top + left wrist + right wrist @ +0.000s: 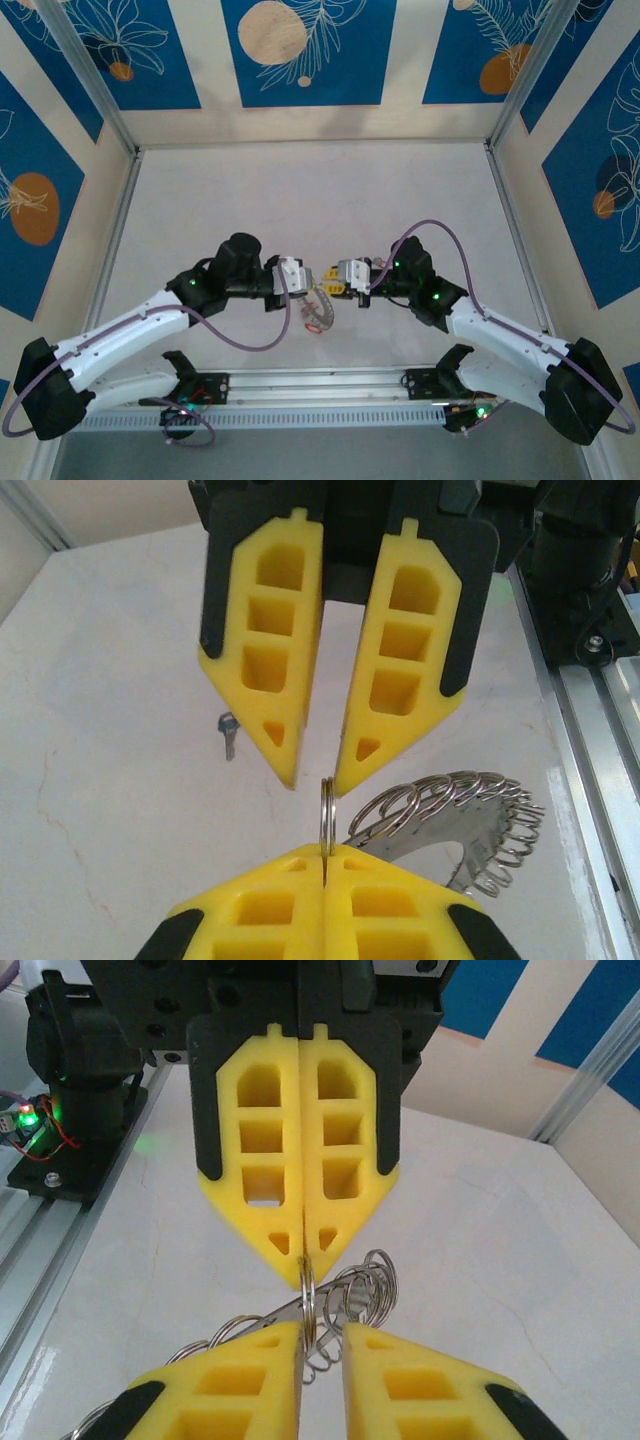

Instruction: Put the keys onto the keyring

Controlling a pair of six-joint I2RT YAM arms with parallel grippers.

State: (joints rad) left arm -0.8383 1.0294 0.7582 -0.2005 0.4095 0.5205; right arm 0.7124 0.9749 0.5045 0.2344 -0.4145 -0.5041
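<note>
The keyring (323, 303) hangs between the two grippers above the table, a flat silvery disc (450, 830) edged with several small wire loops. My left gripper (326, 858) is shut on one loop (326, 815), which stands edge-on out of its yellow fingertips (303, 1260). Facing it, my right gripper (322, 1328) is open; that loop (308, 1295) lies against its left finger, with a gap to the other. A small red piece (313, 325) shows at the ring's lower edge; whether it hangs there I cannot tell. One small silver key (229, 735) lies on the table.
The white tabletop (300, 200) stretches behind the grippers to the patterned back wall. A metal rail (320, 385) with the arm bases runs along the near edge. Aluminium posts (505, 190) frame the sides.
</note>
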